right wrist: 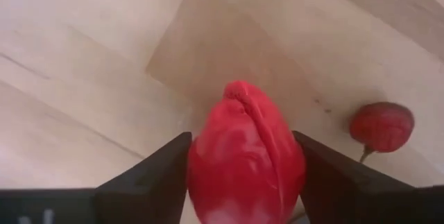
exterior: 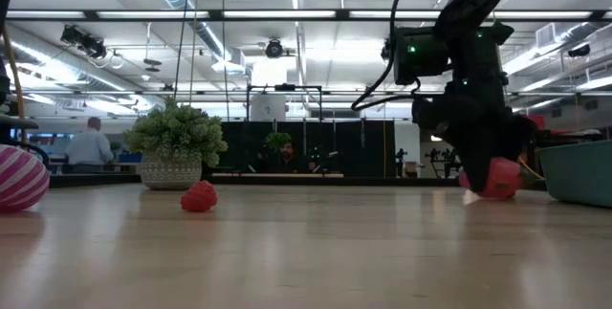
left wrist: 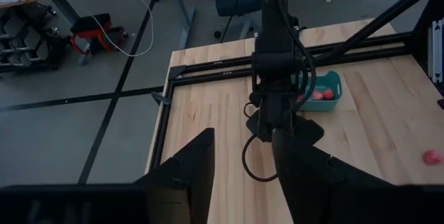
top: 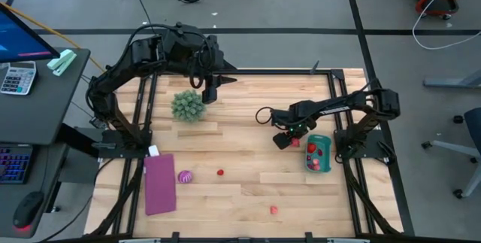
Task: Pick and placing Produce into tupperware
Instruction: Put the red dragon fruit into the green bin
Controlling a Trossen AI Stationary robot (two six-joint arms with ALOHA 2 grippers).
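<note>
While the right gripper [top: 284,139] sits low over the light wooden table [top: 248,175], just beside the teal tupperware [top: 318,154], we log the items as follows.

Right gripper: its fingers [right wrist: 149,172] are clamped on either side of a red fruit piece [right wrist: 244,158], which fills the gap between them in the right wrist view. In the low view we see this held piece [exterior: 494,177] at or just above the table surface; we cannot tell whether it touches.

Second red piece [right wrist: 381,125]: round, with a short stem, lying on the wood near the held one.

Tupperware: on the table's right side, next to the right arm's base. We count at least two red pieces [top: 313,149] already inside it.

Left gripper [top: 208,92]: raised near the table's far edge, close to the green spiky plant ball [top: 187,105], its fingers [left wrist: 187,175] spread apart with nothing between them.

Loose produce on the wood: a magenta striped ball [top: 185,176] just beside the purple mat [top: 159,183]; a small red piece [top: 220,172] near the middle; a pink piece [top: 274,210] toward the near edge, well apart from the tub.

Room beyond the table, low view: a person [exterior: 91,146] seated in the background.
</note>
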